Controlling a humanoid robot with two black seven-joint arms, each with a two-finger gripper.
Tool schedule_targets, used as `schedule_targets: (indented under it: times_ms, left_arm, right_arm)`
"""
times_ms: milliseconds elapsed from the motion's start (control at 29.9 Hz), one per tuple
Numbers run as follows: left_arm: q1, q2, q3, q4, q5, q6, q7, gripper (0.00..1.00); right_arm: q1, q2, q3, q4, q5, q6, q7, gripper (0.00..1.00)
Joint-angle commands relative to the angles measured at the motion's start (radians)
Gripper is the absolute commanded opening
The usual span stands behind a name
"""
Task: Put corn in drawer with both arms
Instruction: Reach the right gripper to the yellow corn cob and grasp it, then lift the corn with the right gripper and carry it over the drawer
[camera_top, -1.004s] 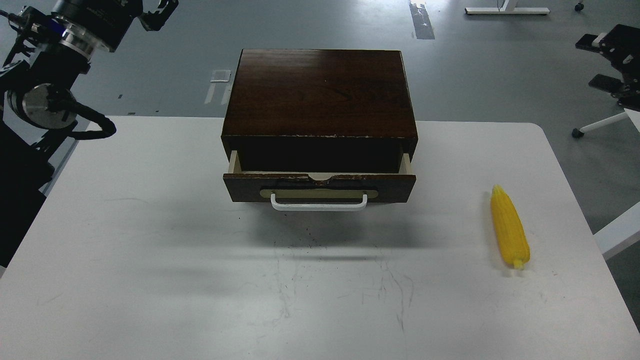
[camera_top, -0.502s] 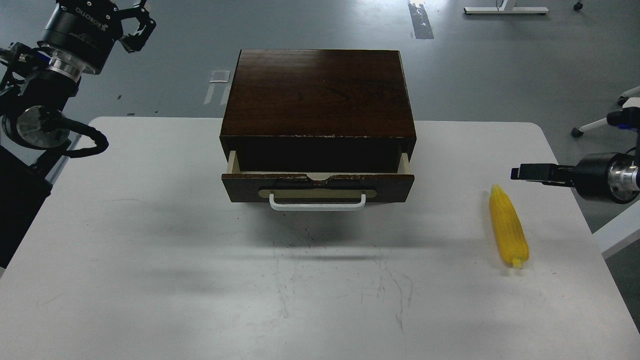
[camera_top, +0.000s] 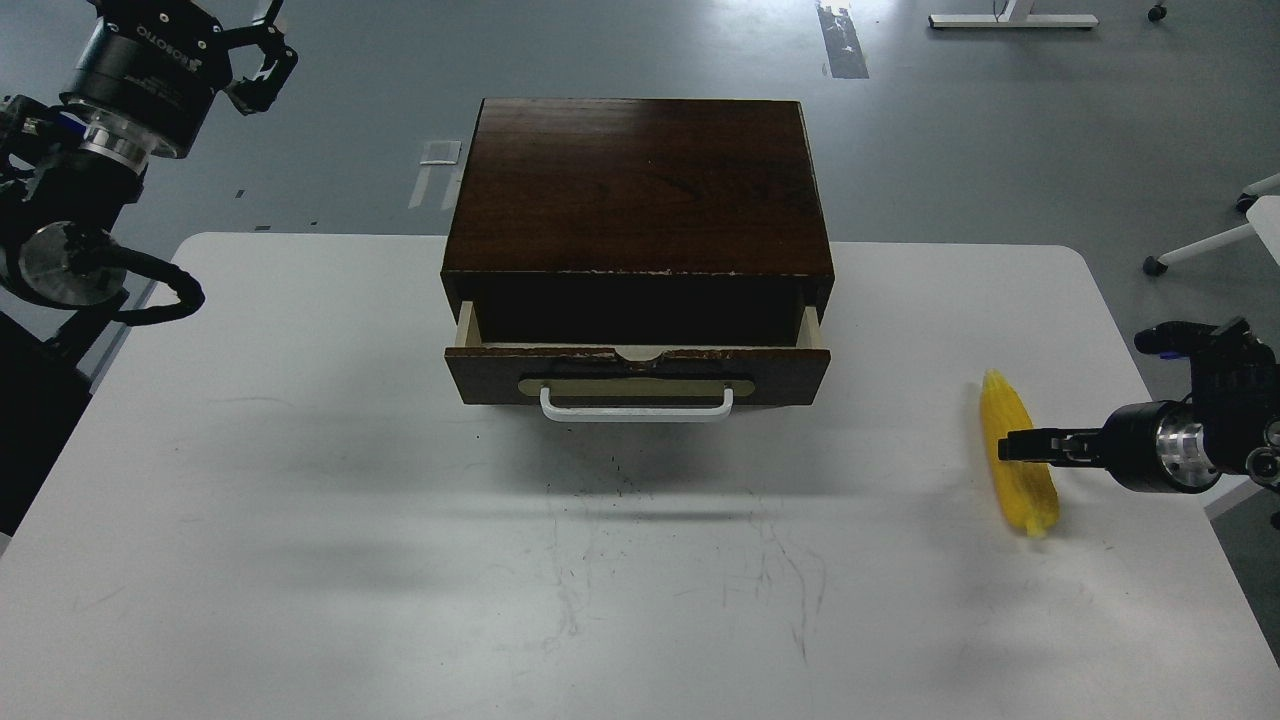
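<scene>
- The corn (camera_top: 1018, 458) lies flat on the white table (camera_top: 300, 480), well to the right of the drawer (camera_top: 637, 372), its pointed tip toward the far side and its blunt end nearer.
- The right gripper (camera_top: 1008, 446) comes in low from the right edge and its tip sits over the middle of the corn. It is seen side-on and thin, so I cannot tell whether the jaws are wide or narrow, or whether they touch the corn yet.
- Risk: the corn is round, smooth and tapered. A grip that closes off-centre or from too high could squeeze it out sideways or send it rolling toward the near right edge of the table.
- Risk: a push before the jaws close could spin the corn out of line with them.
- The left gripper (camera_top: 258, 62) is raised at the far left, well apart from everything, with its fingers spread and nothing between them.
- The drawer is only partly pulled out of the wooden box (camera_top: 640, 180). The gap looks shallow front to back, so the corn carried crosswise could catch on the box's front edge or the drawer front.
- The inside of the drawer is in deep shadow; its floor and depth cannot be made out.
- The right arm is cut off by the picture's right edge.
</scene>
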Motion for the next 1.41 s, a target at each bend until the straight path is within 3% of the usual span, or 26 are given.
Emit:
schedule_targets:
  times_ms: [0,100,234,301,502,703,770,937,1171,1372]
  left_arm:
    - [0.0,-0.001,-0.001,-0.001,0.0,0.0,0.001,0.98]
    - [-0.001,0.0,-0.001,-0.001,0.0,0.0,0.002,0.98]
    - [-0.003,0.002,-0.001,-0.001,0.001,0.0,0.003,0.98]
    - [-0.003,0.008,-0.001,-0.001,0.001,0.0,0.003,0.98]
    - [-0.004,0.014,0.0,-0.003,0.003,0.0,0.006,0.98]
    - [-0.007,0.025,0.008,-0.004,0.006,0.0,0.012,0.98]
    - [-0.007,0.041,0.011,-0.006,0.006,0.0,0.014,0.98]
    - [-0.006,0.051,0.013,-0.006,0.006,0.0,0.014,0.98]
    - [-0.004,0.08,0.013,-0.018,0.006,0.0,0.012,0.98]
    - [0.0,0.112,0.013,-0.029,0.008,0.0,0.012,0.98]
  right_arm:
    - [-0.006,0.04,0.0,-0.035,0.0,0.0,0.0,0.69]
    - [-0.004,0.068,0.001,-0.081,0.0,-0.005,0.001,0.59]
    - [-0.001,0.083,0.001,-0.091,0.003,-0.012,0.001,0.55]
    - [0.008,0.083,0.001,-0.086,0.006,-0.012,0.001,0.4]
    - [0.045,0.065,0.018,-0.074,0.011,-0.012,0.007,0.14]
    - [0.23,-0.047,0.035,0.027,0.016,-0.005,0.012,0.13]
    - [0.33,-0.087,0.027,0.13,0.008,-0.002,0.012,0.13]
    - [0.537,-0.119,0.026,0.244,-0.02,0.015,0.004,0.13]
    - [0.737,0.052,0.03,0.345,-0.272,0.028,0.011,0.09]
    - [0.751,0.232,0.026,0.354,-0.443,0.028,0.023,0.09]
